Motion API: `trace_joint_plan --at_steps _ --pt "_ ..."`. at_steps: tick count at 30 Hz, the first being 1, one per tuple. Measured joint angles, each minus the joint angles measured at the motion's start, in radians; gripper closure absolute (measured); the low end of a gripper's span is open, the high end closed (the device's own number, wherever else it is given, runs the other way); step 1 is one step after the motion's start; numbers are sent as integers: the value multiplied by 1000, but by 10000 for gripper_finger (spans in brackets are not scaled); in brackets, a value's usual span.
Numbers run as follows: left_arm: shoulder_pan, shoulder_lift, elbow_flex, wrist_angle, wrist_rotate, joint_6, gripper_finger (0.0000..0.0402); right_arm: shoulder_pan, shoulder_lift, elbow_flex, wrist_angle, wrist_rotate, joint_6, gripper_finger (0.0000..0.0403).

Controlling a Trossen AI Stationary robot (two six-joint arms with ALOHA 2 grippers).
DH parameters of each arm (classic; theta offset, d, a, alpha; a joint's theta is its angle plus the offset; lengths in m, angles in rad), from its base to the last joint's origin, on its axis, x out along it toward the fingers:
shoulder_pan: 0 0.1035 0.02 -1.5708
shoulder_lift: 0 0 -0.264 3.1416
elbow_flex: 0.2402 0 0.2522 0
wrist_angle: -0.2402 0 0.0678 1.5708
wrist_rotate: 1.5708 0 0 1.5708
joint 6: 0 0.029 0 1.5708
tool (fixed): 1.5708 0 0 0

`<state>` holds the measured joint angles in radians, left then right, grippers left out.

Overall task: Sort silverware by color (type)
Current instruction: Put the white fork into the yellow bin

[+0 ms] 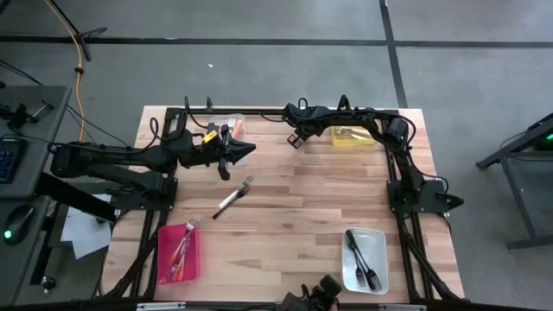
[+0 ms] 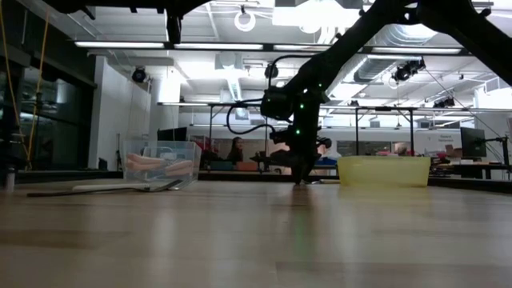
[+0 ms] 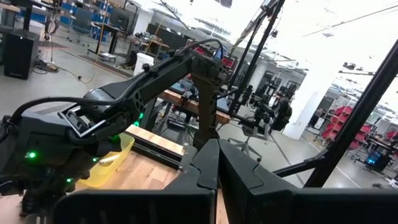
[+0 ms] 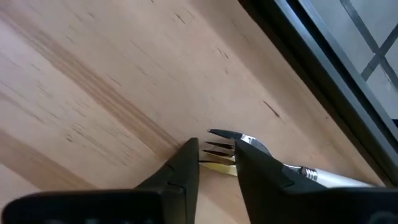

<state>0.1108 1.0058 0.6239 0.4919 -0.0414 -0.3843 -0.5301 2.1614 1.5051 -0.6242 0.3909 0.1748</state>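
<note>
Table (image 1: 294, 225): pale wooden top, seen from above, both dark arms reaching over it.

Near edge, right side: white bin (image 1: 364, 259) holding dark-handled forks (image 1: 362, 260).

Near edge, left side: pink bin (image 1: 178, 252) holding red-handled utensils (image 1: 181, 250), one fork head lying over the bin's far rim.

Middle of the table: one loose white-handled fork (image 1: 232, 198) lying flat on the wood, tilted, tines toward the far side, apart from every bin.

Farther, left side: left gripper (image 1: 247, 150) held above the table beside the clear bin, fingers pressed together, nothing between them.

Far edge, left: clear bin (image 1: 226, 128) holding orange-handled pieces (image 1: 234, 130).

Far edge, right: yellow bin (image 1: 352, 136) with pale utensils (image 1: 350, 133) inside.

Far edge, between the clear and yellow bins: right gripper (image 4: 217, 155) pointed down at the tabletop. Its jaws stand narrow around the head of a silver fork (image 4: 239, 146) lying on the wood; the tines show between the fingertips and the shiny handle runs off beside one finger. The fork has not left the surface.
</note>
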Motion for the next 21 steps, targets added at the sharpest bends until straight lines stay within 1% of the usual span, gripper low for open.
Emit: trace_joint_plan --at_steps 3,6,7,14,21 --pt "0 0 0 0 0 0 401 1 2 0 3 14 -12 341" --pt "0 0 0 0 0 1 401 2 4 -2 -4 57 -9 383" --pt "0 0 0 0 0 1 401 4 3 -2 -7 60 -8 391" --pt "0 0 0 0 0 -5 401 46 -3 -2 -38 64 -8 398" --pt "0 0 0 -1 5 -6 401 105 -70 -5 -38 -34 -20 401"
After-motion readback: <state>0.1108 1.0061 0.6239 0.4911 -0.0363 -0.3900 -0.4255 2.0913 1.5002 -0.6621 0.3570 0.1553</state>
